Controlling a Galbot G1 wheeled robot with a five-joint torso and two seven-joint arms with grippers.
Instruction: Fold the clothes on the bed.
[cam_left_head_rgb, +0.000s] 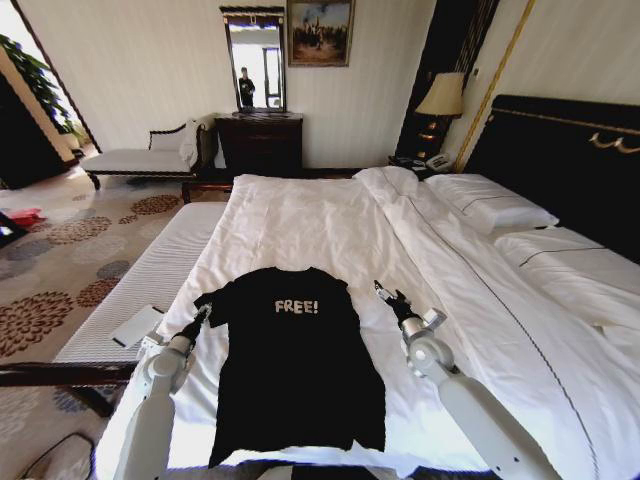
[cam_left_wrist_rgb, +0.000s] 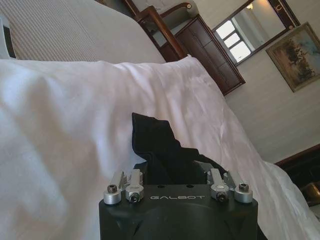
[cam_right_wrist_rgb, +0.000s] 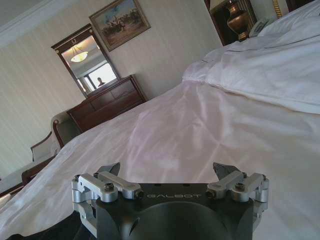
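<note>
The clothes, one black T-shirt (cam_left_head_rgb: 295, 370) with white "FREE!" lettering, lie flat and face up near the foot of the white bed (cam_left_head_rgb: 300, 215). My left gripper (cam_left_head_rgb: 203, 312) sits at the shirt's left sleeve. In the left wrist view this gripper (cam_left_wrist_rgb: 175, 167) is open, with the black sleeve (cam_left_wrist_rgb: 155, 142) bunched between its fingers. My right gripper (cam_left_head_rgb: 386, 293) hovers just right of the other sleeve, over bare duvet. Its fingers (cam_right_wrist_rgb: 112, 168) stand wide apart with nothing between them, and the right gripper (cam_right_wrist_rgb: 167, 170) faces up the bed (cam_right_wrist_rgb: 200, 125).
Pillows (cam_left_head_rgb: 490, 205) and a dark headboard (cam_left_head_rgb: 570, 150) lie at the right. A striped mattress edge (cam_left_head_rgb: 150, 265) with a white flat object (cam_left_head_rgb: 135, 325) runs along the left. A chaise bench (cam_left_head_rgb: 140, 160), dark dresser (cam_left_head_rgb: 260, 140) and lamp (cam_left_head_rgb: 443, 95) stand by the far wall.
</note>
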